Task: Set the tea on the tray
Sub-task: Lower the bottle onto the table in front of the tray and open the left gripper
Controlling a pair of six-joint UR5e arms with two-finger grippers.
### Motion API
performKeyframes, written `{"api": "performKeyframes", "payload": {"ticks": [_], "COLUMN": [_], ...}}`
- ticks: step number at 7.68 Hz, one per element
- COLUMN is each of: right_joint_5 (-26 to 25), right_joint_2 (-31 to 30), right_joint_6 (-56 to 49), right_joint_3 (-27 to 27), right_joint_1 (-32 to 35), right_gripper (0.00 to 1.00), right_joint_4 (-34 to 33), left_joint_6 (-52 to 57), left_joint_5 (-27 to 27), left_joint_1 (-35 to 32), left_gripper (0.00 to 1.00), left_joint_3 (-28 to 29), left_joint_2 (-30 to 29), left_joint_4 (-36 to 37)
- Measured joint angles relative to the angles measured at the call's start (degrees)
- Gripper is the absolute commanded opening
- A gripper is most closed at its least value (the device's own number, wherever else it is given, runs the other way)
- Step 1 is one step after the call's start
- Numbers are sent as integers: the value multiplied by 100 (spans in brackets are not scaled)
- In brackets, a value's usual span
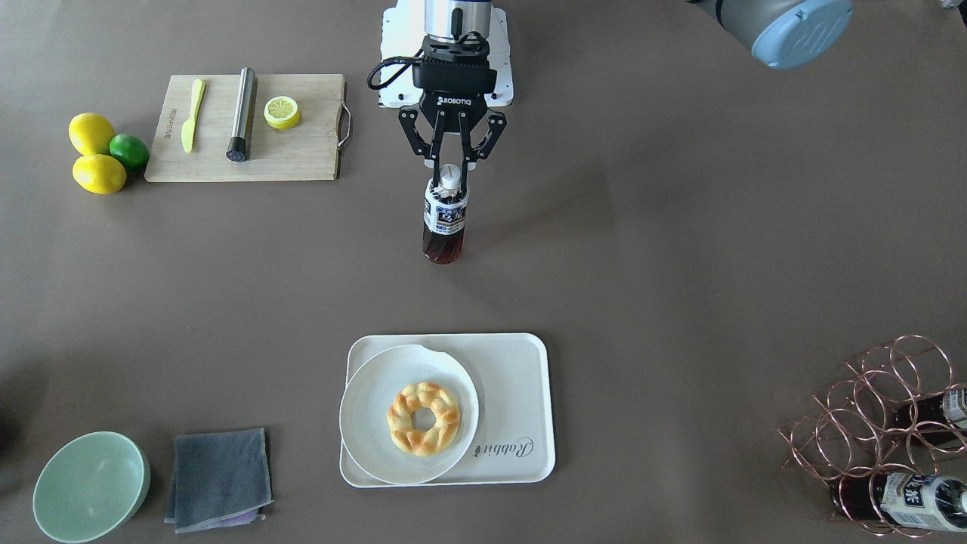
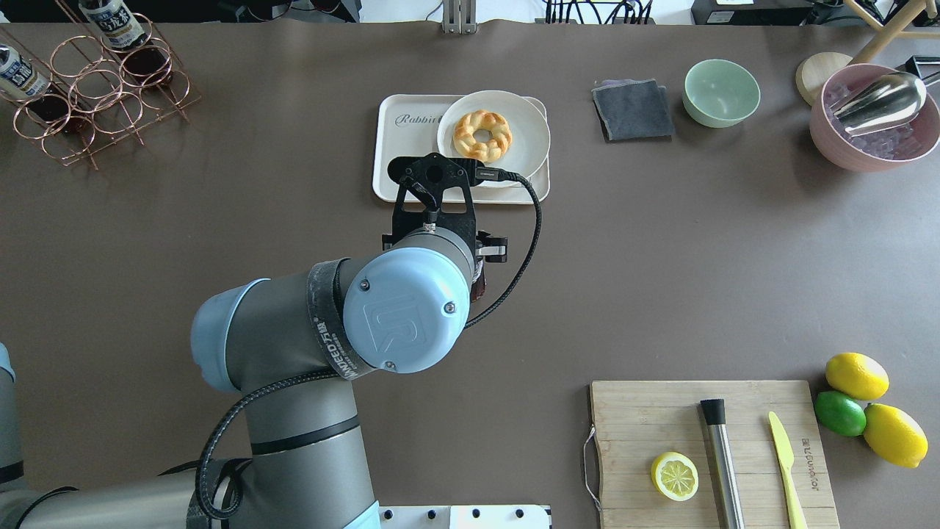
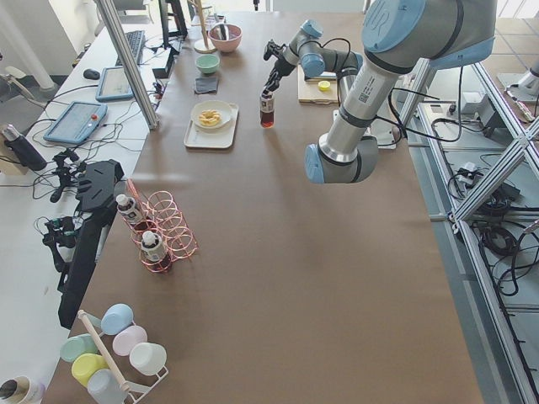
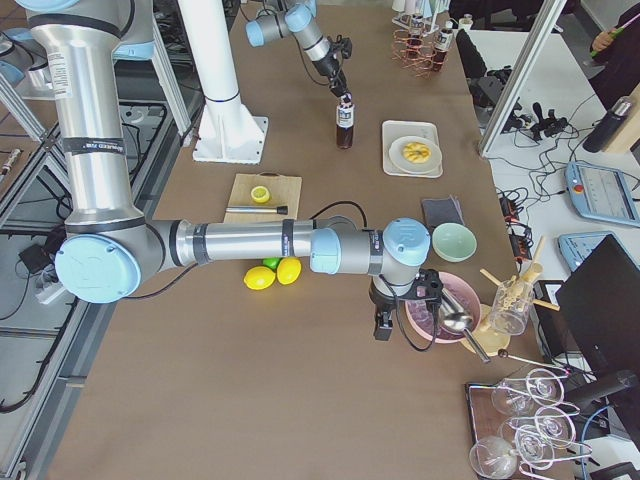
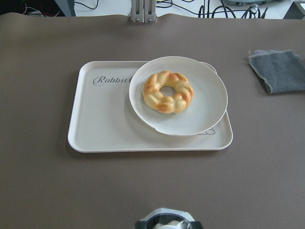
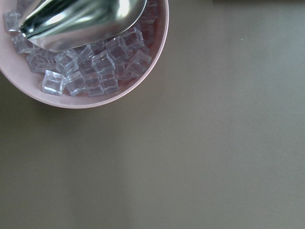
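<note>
Operator: Currently, what is the state of the left gripper [image 1: 450,172]?

Technician: Its two fingers pinch the tea bottle [image 1: 444,219] at the neck. The bottle is upright over the brown table [image 1: 680,264], well apart from the tray [image 1: 521,393]. Whether its base rests on the table or hangs just above it cannot be determined.

Operator: What occupies the tray?

Technician: A round notched plate [image 1: 370,423] carrying a braided ring pastry [image 1: 424,418] covers one half. The half with the "Rabbit" script is bare.

Operator: Which parts are obscured?

Technician: In the overhead view the left arm's wrist hides the gripper and nearly all of the bottle. The left wrist view cuts the bottle off at its bottom edge, so only the top shows.

Operator: And the right gripper [image 4: 384,325]?

Technician: It appears only in the exterior right view, small, beside the pink bowl [image 4: 435,318] of ice cubes [image 6: 95,71] and a metal scoop [image 6: 81,19]. Its finger position cannot be told.
</note>
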Motion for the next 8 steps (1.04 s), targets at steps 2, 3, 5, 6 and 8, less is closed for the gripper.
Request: {"api": "performKeyframes", "payload": {"ticks": [2, 3, 5, 6, 8], "right_joint_5": [4, 5, 5, 5, 6], "right_joint_2": [-4, -9, -19, -21, -18], "right_joint_6": [0, 0, 0, 0, -3], "right_joint_3": [-1, -8, -18, -20, -9], "right_joint_1": [0, 0, 0, 0, 0], "right_gripper": [100, 100, 100, 100, 100], "right_joint_4": [-2, -2, -2, -2, -2], "left_joint_6": [-4, -3, -7, -8, -8], "left_joint_5": [49, 51, 57, 58, 54], "left_joint_1": [43, 54, 65, 67, 69], "left_gripper": [37, 53, 79, 89, 96], "left_joint_3": [2, 2, 2, 2, 2], "left_joint_2": [2, 2, 2, 2, 2], "left_joint_4": [6, 7, 7, 8, 7]}}
